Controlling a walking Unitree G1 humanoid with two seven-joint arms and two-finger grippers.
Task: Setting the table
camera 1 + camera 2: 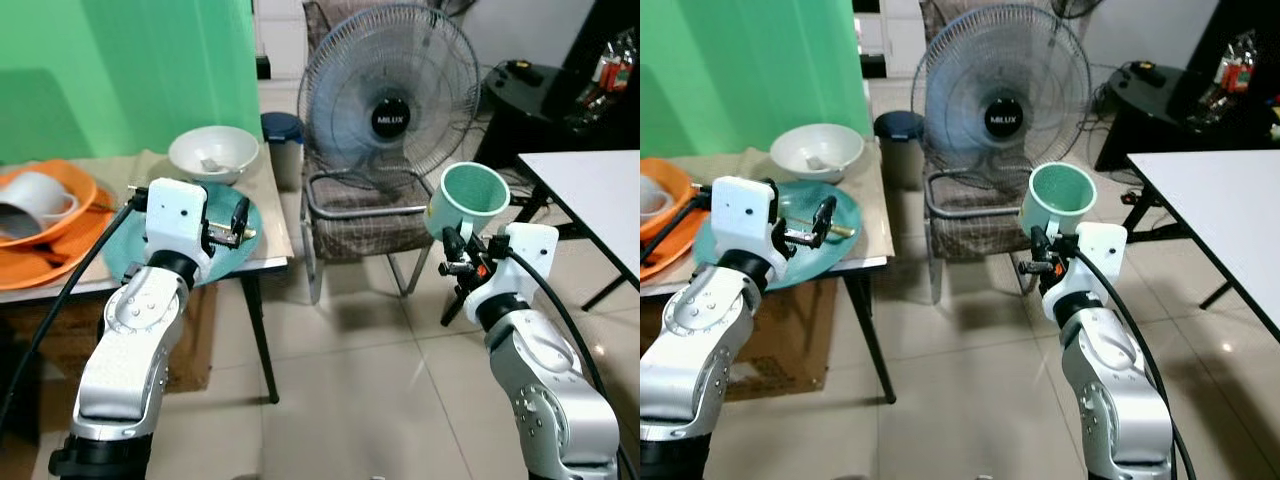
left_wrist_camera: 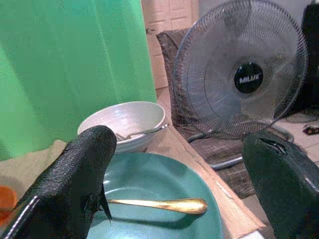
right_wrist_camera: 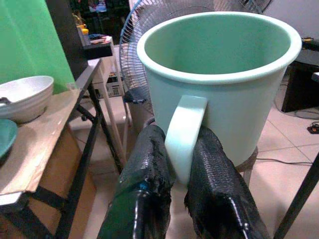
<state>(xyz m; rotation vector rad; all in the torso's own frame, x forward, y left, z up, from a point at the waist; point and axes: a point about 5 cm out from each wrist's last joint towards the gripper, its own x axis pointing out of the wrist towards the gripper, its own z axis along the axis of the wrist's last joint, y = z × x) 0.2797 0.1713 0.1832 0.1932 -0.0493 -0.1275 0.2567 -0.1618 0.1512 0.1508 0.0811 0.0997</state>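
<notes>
A pale green mug (image 1: pixel 470 198) is held upright in the air by its handle, with my right gripper (image 3: pixel 179 137) shut on it, between the two tables and in front of the fan. A teal plate (image 2: pixel 149 174) lies on the wooden table (image 1: pixel 268 262) at the left, near its front right corner, and a gold utensil (image 2: pixel 164 204) rests on it. My left gripper (image 2: pixel 179 142) hovers open well above that plate, both fingers pointing level high over the utensil, touching nothing. Behind the plate stands a white bowl (image 1: pixel 213 152) with a spoon in it.
Orange plates (image 1: pixel 62 222) with a white mug (image 1: pixel 35 198) lying on them sit at the wooden table's left. A large fan (image 1: pixel 390 95) and a chair (image 1: pixel 365 225) stand between the tables. A white table (image 1: pixel 600 195) is at the right, a black one (image 1: pixel 530 95) behind it.
</notes>
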